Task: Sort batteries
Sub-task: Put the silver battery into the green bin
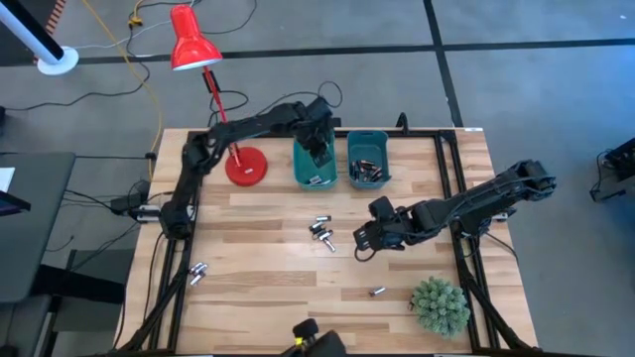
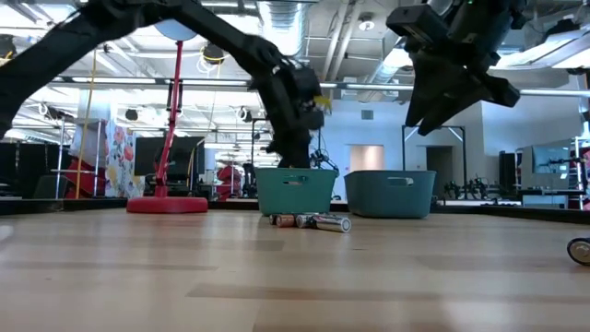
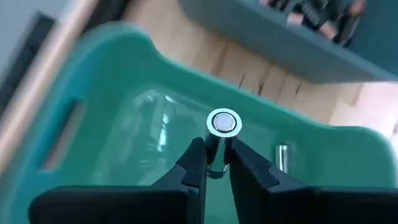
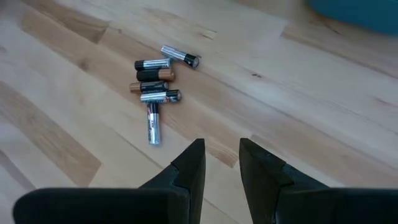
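My left gripper (image 1: 319, 149) (image 3: 217, 144) hangs over the left teal bin (image 1: 314, 169) (image 3: 124, 112), shut on a silvery battery (image 3: 221, 134). One more battery (image 3: 283, 157) lies on that bin's floor. The right teal bin (image 1: 367, 159) holds several batteries. A cluster of batteries (image 1: 319, 230) (image 4: 154, 87) lies on the wooden table's middle. My right gripper (image 1: 363, 238) (image 4: 222, 152) hovers open just right of that cluster, nothing between its fingers. Two batteries lie at the near left (image 1: 196, 273) and one near the front (image 1: 377, 292). My left gripper pinches the battery's round side (image 3: 217, 158) between its two fingers, below the end cap (image 3: 223, 122) that faces the wrist camera. The fingers slant down from above and lie across the battery. It is lifted clear, above the inside of the left bin.
A red desk lamp (image 1: 194, 45) stands with its base (image 1: 245, 166) left of the bins. A green plant (image 1: 440, 305) sits at the near right corner. Black frame rails run along the table's left and right edges.
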Controlling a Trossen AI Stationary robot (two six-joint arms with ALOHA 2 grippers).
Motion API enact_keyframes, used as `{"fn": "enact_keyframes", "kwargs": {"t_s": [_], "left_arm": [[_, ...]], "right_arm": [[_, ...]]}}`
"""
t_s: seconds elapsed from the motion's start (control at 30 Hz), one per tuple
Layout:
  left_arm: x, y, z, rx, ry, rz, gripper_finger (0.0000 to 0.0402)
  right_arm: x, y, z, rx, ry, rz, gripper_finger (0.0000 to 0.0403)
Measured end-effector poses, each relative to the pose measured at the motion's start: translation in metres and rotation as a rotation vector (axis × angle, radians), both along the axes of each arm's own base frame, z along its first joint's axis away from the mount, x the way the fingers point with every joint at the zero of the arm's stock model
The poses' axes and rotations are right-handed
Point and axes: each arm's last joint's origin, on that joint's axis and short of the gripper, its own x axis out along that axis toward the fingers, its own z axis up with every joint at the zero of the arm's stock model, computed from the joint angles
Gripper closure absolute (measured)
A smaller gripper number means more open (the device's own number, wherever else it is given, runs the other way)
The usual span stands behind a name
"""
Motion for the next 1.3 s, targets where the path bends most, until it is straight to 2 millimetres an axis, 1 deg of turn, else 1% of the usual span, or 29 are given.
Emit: {"fn": "enact_keyframes", "kwargs": {"t_s": [0.1, 0.27, 0.37, 0.47, 0.6, 0.73, 0.97, 1.3], "left_arm": [[0.002, 0.000, -0.019, -0.038, 0.057, 0.005, 0.0363], [0.000, -0.002, -0.030, -0.031, 0.104, -0.013, 0.0363], [0.000, -0.004, -0.031, 0.012, 0.138, -0.028, 0.0363], [0.002, -0.006, -0.032, 0.032, 0.137, -0.041, 0.0362], [0.004, -0.010, -0.033, 0.058, 0.152, -0.104, 0.0338], [0.006, -0.017, -0.036, 0.081, 0.165, -0.173, 0.0331], [0.007, -0.018, -0.037, 0.087, 0.166, -0.180, 0.0338], [0.007, -0.019, -0.037, 0.079, 0.163, -0.163, 0.0329]], "right_arm": [[0.000, -0.002, 0.000, 0.006, -0.002, -0.017, 0.0287], [0.001, -0.006, 0.000, 0.018, -0.009, -0.052, 0.0287], [0.002, -0.009, 0.000, 0.020, -0.010, -0.066, 0.0287], [0.003, -0.012, 0.000, 0.020, -0.011, -0.078, 0.0287], [0.003, -0.012, 0.000, 0.020, -0.012, -0.079, 0.0287], [0.003, -0.012, 0.000, 0.021, -0.014, -0.080, 0.0287], [0.005, -0.012, 0.001, 0.028, -0.036, -0.081, 0.0287], [0.005, -0.011, 0.001, 0.042, -0.046, -0.095, 0.0287]]}}
